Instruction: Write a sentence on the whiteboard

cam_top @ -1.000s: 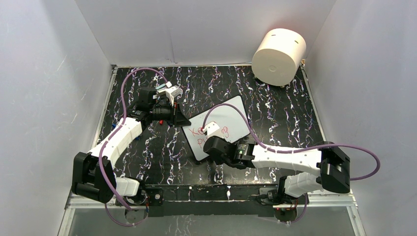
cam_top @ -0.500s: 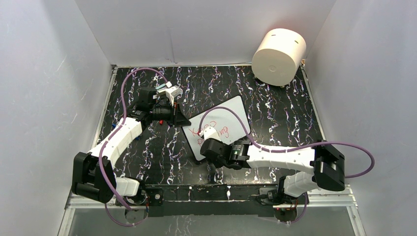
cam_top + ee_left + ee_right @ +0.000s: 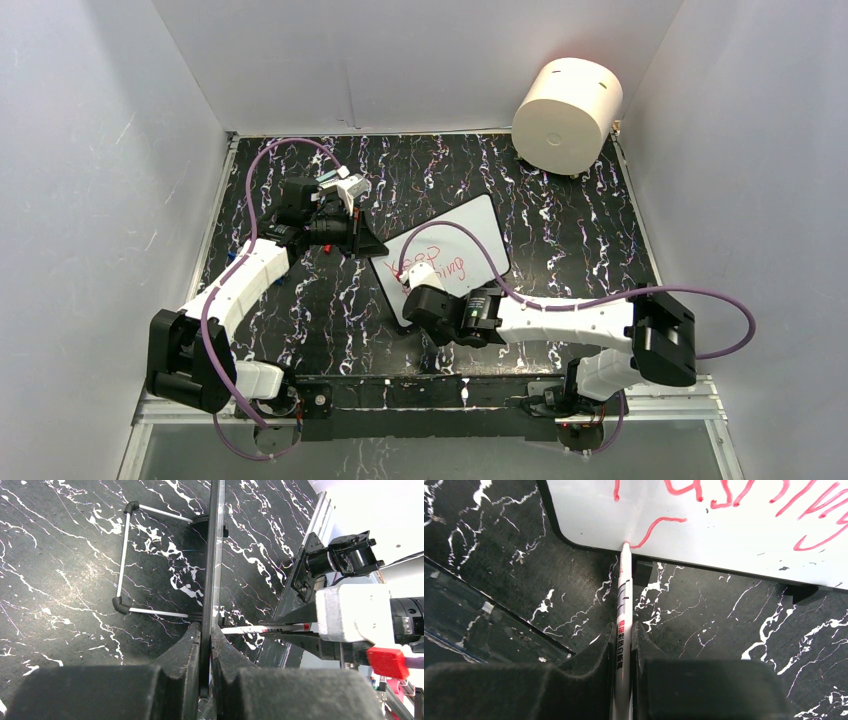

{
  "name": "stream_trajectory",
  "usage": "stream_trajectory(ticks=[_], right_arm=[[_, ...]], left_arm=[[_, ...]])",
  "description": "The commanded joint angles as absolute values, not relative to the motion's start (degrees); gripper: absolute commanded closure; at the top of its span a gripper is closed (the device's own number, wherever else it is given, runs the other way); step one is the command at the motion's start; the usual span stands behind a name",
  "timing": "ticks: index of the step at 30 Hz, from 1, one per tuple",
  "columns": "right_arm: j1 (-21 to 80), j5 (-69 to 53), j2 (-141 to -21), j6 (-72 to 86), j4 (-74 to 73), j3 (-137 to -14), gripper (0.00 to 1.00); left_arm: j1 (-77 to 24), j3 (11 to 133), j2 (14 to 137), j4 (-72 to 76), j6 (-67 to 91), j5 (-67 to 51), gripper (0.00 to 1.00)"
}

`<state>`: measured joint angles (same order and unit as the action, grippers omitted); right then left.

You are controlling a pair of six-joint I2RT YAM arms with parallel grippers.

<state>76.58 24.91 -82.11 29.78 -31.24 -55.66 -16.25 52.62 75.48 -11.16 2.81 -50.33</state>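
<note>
Whiteboard (image 3: 470,225) sits near the middle of the counter (image 3: 570,240), turned askew, and its place has not changed over the last second. On the left, the left gripper (image 3: 206,630) remains clamped on the board's thin black rim at its left corner, steadying it just as before.

What has moved is the right arm. Its wrist has slid toward the board's near-left corner, uncovering more of the sentence (image 3: 447,268), so more of the second red line now shows from above. The right gripper (image 3: 624,630) is closed tight around the marker (image 3: 623,590). The marker's tip touches the white surface right at the near rim, at the end of a short fresh red curve (image 3: 659,522) below the line reading "pushing".

That looks like the start of the third line, so I judge two lines done and the last word barely begun. Room is tight there, and the tip could slip off the rim. Far right, the cream cylinder (image 3: 567,103) stands well apart.
</note>
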Motion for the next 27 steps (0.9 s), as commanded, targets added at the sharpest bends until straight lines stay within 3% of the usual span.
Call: stream_trajectory(ticks=[1,27], right_arm=[[76.8,27.2,-77.5,29.7,-27.2,-56.1,1.0],[76.7,29.7,-79.4,29.9,-28.9,-56.3,1.0]], left_arm=[[-16.6,51.5,76.6,-14.3,1.8,-43.1,1.0],[-16.6,51.6,77.1,-14.4,1.8,-43.1,1.0]])
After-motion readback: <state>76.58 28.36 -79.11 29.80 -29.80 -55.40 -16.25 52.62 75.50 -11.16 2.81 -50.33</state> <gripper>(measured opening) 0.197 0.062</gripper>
